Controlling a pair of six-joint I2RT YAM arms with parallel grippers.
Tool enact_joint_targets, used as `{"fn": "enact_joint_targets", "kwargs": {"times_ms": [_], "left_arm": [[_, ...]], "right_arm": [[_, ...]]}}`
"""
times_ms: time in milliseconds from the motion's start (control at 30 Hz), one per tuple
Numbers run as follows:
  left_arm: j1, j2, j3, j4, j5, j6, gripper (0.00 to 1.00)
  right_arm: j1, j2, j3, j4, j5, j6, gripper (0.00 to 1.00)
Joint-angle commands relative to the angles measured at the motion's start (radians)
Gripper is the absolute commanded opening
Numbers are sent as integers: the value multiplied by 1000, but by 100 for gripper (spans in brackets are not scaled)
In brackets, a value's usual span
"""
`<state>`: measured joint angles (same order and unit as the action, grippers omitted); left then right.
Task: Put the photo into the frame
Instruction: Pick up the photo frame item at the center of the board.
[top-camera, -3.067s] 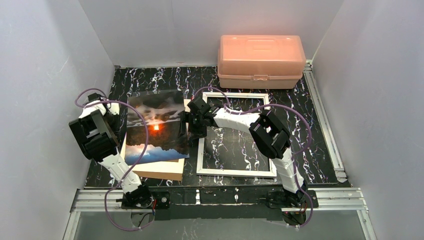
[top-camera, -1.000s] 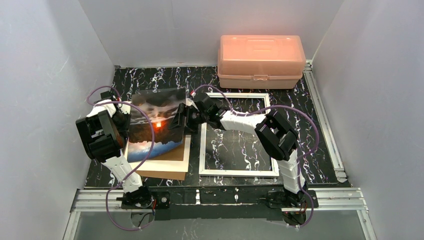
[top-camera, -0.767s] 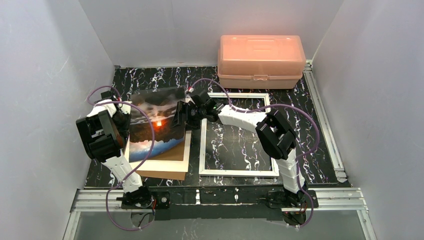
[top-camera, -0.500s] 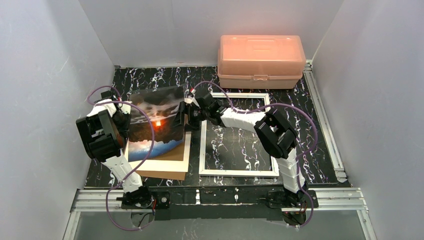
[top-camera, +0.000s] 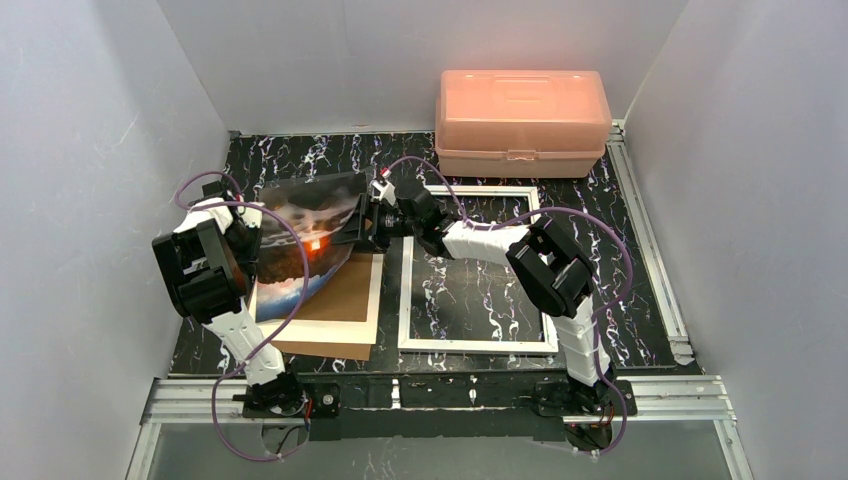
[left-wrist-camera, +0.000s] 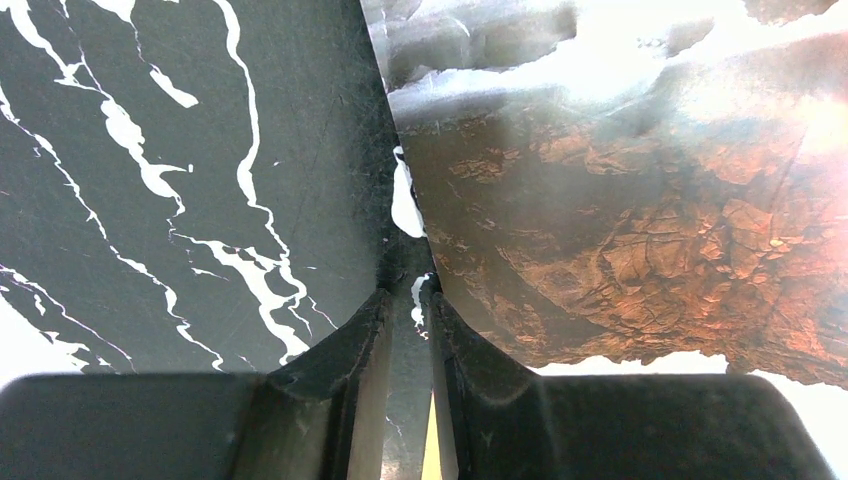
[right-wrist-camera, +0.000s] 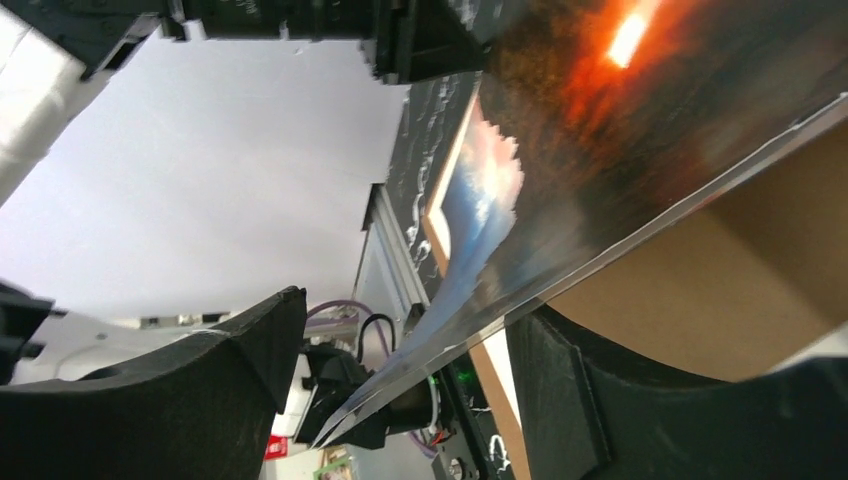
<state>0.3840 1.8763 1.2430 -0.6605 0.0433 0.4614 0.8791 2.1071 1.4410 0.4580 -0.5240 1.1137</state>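
Photo (top-camera: 305, 245), top view: it sits tilted over the brown board (top-camera: 345, 295), left of the frame (top-camera: 404, 300). The frame lies flat on the table (top-camera: 600, 230) w/ nothing in it. L gripper (top-camera: 250, 240) is at the photo's left edge. R gripper (top-camera: 368, 228) is at its right edge, near the frame's far-left corner. At the back, well apart: pink box (top-camera: 522, 115).

L wrist view: fingers (left-wrist-camera: 345, 345) stand narrow, and the photo's edge runs down behind the right-hand one, beside the slit, so you've got no pinch on the photo there.

R wrist view: jaws stand wide, one each side of the photo's edge. The photo rests on the right-hand one, which lifts its edge, as far as I can tell. The brown board shows underneath, so the photo is off it on this side.

Step in hand, I'd say: photo's right side lifted, not yet gripped. Next you'd close R on that edge, grip the photo with L too, then move both arms right together. Keep the photo taut and lower it square inside the white border. Glossy paper will likely buckle if the arms drift closer.
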Motion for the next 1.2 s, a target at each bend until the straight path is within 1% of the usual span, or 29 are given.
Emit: {"fn": "enact_joint_targets", "kwargs": {"times_ms": [0,67,233,367,467,533,633,867,1000,1167], "left_arm": [[-20,70,-42,-22,94,-10,18],[-20,70,-42,-21,93,-7,18],[-20,63,-48,-23,94,-3,18],[-21,58,-45,-30,101,-3,17],[-20,55,-35,-38,108,-5,17],[-20,55,-28,-45,114,-7,17],[-20,53,-28,-48,118,-6,17],[-22,57,-34,-50,119,2,17],[-23,56,-33,-52,120,2,17],[-22,44,-24,-62,113,6,17]], "right_arm": [[-5,-11,-14,-100,97,-58,77],[-8,7,-10,-146,114,-74,75],[-8,6,-29,-183,148,-90,78],[-9,-11,-35,-244,166,-126,78],[-8,-15,-66,-230,173,-123,78],[-9,0,-76,-193,163,-103,78],[-8,33,-89,-62,142,-37,78],[-8,69,-62,148,131,68,77],[-8,86,-23,143,121,79,76],[-22,30,-90,144,155,80,70]]}}
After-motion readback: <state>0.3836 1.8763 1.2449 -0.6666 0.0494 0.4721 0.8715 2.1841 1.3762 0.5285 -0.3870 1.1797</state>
